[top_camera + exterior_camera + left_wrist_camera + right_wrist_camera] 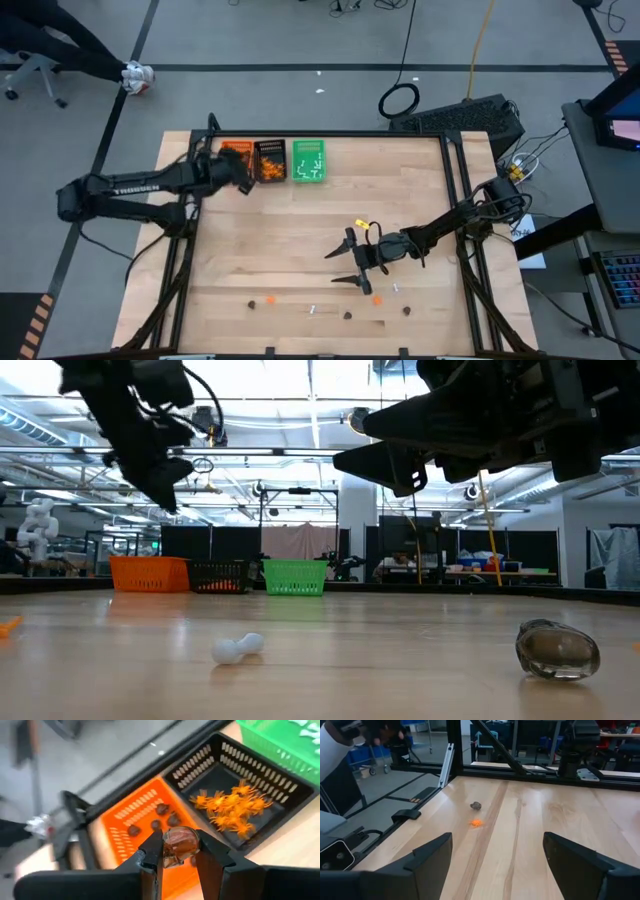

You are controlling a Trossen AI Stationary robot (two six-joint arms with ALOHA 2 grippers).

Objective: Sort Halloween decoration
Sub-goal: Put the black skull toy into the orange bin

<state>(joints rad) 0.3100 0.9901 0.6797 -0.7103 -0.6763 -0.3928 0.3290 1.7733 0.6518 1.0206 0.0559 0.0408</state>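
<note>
The left end effector (178, 854) is pinching a brown blob (180, 844) right above the orange tray (127, 812), where other brown blobs are lying, evidently to drop it there, while the right end effector (497, 857) is hanging spread wide over the desk (530, 820), with loose trinkets just ahead of it.

Dark jointed arms (130, 190) with white lettering
</note>
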